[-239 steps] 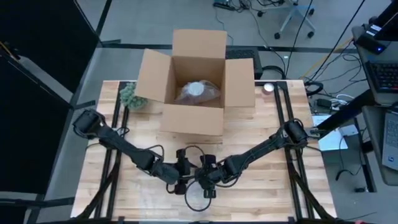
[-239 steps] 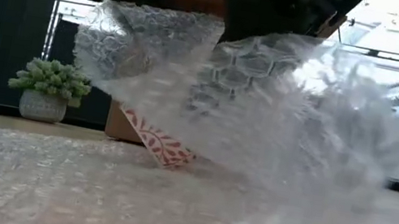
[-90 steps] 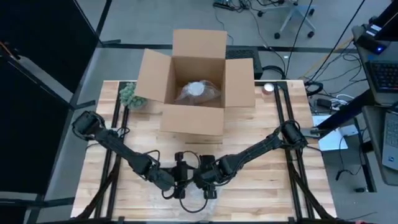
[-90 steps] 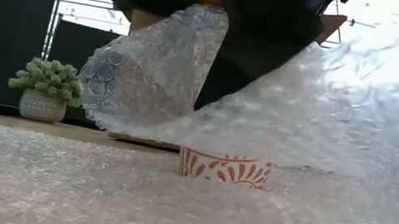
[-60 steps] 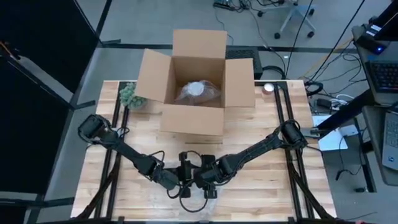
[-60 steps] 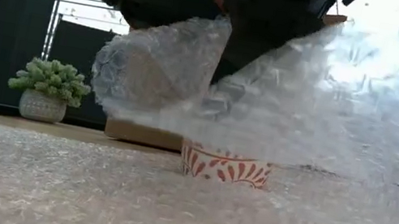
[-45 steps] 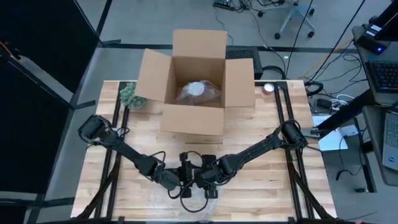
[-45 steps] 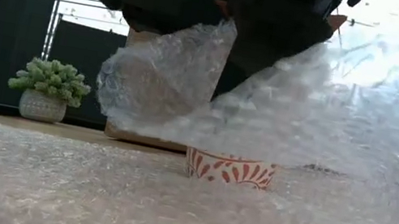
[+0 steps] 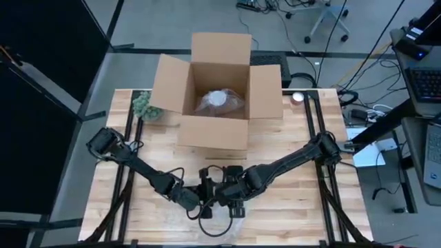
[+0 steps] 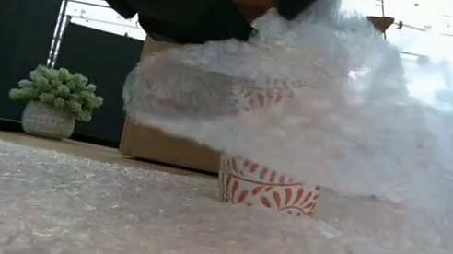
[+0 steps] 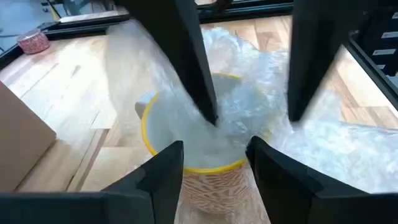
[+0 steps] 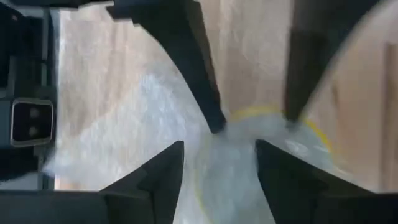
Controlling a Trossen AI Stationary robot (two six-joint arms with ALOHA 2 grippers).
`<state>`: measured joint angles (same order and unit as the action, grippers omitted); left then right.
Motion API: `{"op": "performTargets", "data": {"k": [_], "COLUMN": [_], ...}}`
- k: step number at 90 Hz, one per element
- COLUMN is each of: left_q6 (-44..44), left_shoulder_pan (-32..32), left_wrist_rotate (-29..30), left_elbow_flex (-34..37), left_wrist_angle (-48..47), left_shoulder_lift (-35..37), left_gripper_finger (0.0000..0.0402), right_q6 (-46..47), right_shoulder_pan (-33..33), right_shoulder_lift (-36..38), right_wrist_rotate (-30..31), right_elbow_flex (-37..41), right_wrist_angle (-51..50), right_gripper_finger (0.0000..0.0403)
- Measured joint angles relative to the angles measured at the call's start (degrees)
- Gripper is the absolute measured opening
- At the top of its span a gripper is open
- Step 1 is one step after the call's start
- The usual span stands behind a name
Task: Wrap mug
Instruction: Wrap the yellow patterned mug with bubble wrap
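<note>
- The mug (image 10: 268,187), white with red leaf marks and a yellow rim, stands upright on the bubble wrap (image 10: 98,217) spread over the near middle of the desk (image 9: 289,145); a fold of that wrap is draped over its top and hangs down one side
- The left pincer (image 9: 205,200) is just beside the mug, over the near edge of the desk; in the left wrist view its two dark fingers (image 11: 194,62) stand apart, one tip pressed into the wrap inside the mug's mouth; whether it has a real hold of the wrap, I cannot tell
- The right pincer (image 9: 233,200) meets it from the other side, close against the left one; in its own wrist view its fingers (image 12: 202,81) are spread, tips resting on the wrap at the yellow rim; a grip cannot be made out
- An open cardboard box (image 9: 219,89) sits at the far middle of the desk with a wrapped bundle (image 9: 219,100) inside; a small potted plant (image 10: 54,101) stands by the box's left flap
</note>
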<state>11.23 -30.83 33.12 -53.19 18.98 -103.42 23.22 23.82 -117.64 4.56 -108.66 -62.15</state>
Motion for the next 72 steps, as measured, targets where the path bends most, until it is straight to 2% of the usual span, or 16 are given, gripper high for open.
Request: {"op": "performTargets", "data": {"k": [15, 33, 39, 60, 72], "left_q6": [0.01, 0.04, 0.04, 0.33, 0.35], "left_shoulder_pan": [-0.03, -0.05, -0.05, -0.05, -0.05], "left_wrist_rotate": [0.0, -0.02, -0.04, -0.04, -0.07], "left_elbow_flex": [0.05, 0.06, 0.08, 0.09, 0.09], "left_wrist_angle": [0.07, 0.07, 0.23, 0.26, 0.22], "left_shoulder_lift": [0.0, 0.0, 0.0, 0.0, 0.09], "left_gripper_finger": [0.0173, 0.0173, 0.0173, 0.0173, 0.0173], "right_q6": [3.15, 6.08, 6.08, 6.67, 7.24], "right_shoulder_pan": [1.97, 4.72, 5.5, 4.74, 3.56], "right_shoulder_lift": [0.04, -0.25, -0.77, -2.38, -2.54], "right_wrist_rotate": [1.35, 3.17, 5.92, 9.2, 8.87], "right_elbow_flex": [-4.97, -5.13, -3.91, 3.08, 8.66], "right_wrist_angle": [-6.37, -5.51, -2.78, 2.63, 7.92], "right_gripper_finger": [0.018, 0.018, 0.018, 0.018, 0.018]}}
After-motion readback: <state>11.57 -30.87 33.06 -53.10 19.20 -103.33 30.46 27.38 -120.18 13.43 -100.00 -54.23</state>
